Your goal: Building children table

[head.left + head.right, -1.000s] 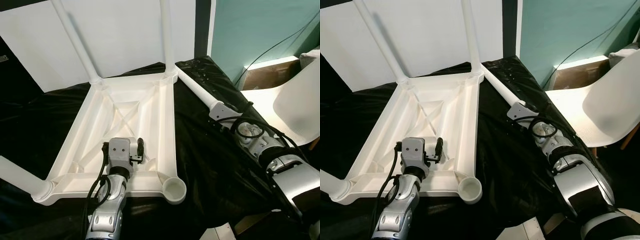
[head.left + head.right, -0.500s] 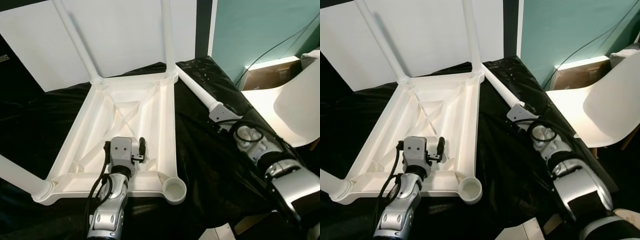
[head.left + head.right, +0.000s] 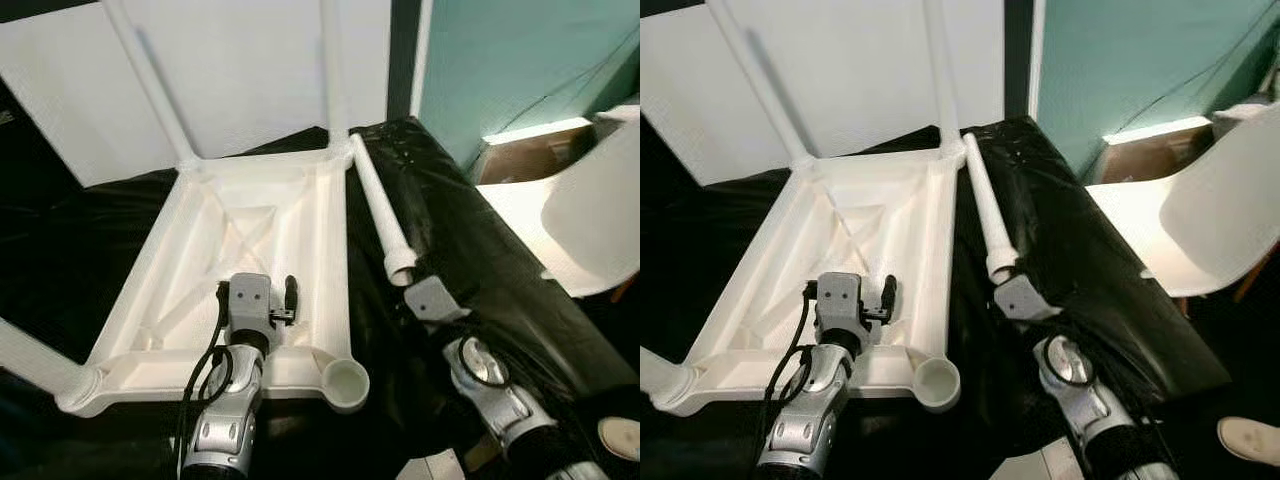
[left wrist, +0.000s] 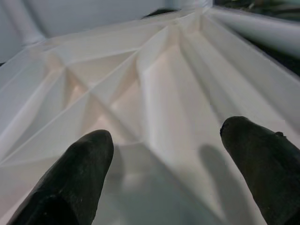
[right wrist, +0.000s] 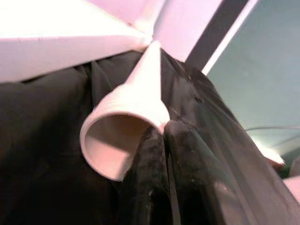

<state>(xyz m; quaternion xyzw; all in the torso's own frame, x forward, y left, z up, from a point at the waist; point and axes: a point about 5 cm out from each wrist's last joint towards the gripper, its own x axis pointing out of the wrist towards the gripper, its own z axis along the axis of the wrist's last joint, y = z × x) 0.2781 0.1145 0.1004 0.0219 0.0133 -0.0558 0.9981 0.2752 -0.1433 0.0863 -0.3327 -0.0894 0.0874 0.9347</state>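
The upturned white tabletop (image 3: pixel 250 250) lies on the black cloth (image 3: pixel 470 260). The left gripper (image 4: pixel 164 154), fingers spread, hovers over its near edge. The right gripper (image 5: pixel 161 140) pinches the loose leg's (image 3: pixel 380 215) open end.

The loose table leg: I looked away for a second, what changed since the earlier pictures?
The right end effector, gripping the loose leg's open end, pulled it back toward the robot and swung it nearer the upturned tabletop. The left end effector stayed open over the tabletop; the empty corner socket stayed empty.
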